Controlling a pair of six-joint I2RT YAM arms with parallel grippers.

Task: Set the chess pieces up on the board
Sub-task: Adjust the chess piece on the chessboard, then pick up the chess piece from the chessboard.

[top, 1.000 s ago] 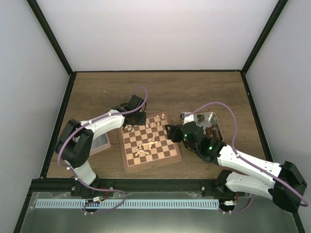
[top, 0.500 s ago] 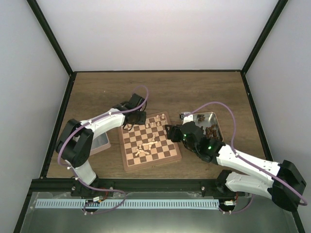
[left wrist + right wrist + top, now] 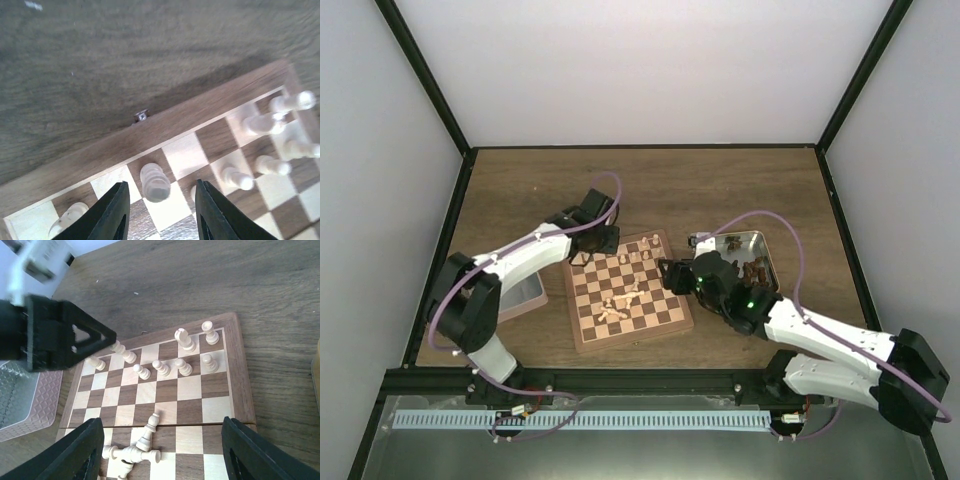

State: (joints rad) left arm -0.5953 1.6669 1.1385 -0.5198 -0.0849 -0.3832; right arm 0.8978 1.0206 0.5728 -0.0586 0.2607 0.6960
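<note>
The board [image 3: 632, 341] lies between my arms. Several cream chess pieces [image 3: 641, 252] stand on its far rows, and several more lie in a heap [image 3: 618, 303] near its front. My left gripper [image 3: 592, 255] is open over the far left corner; in the left wrist view [image 3: 161, 192] a cream piece [image 3: 154, 182] stands between the jaws, which do not touch it. My right gripper [image 3: 668, 275] is open and empty above the board's right edge; in the right wrist view [image 3: 165, 455] it is spread wide over the heap [image 3: 134, 454].
A silver tin [image 3: 757, 241] with dark brown pieces [image 3: 753, 268] stands right of the board. An open pink basket lies to the left, and shows in the right wrist view [image 3: 20, 400]. Black frame rails edge the table.
My left arm has shifted a little toward the far left over the board's corner. My right gripper has crept slightly left. The pieces have not moved.
</note>
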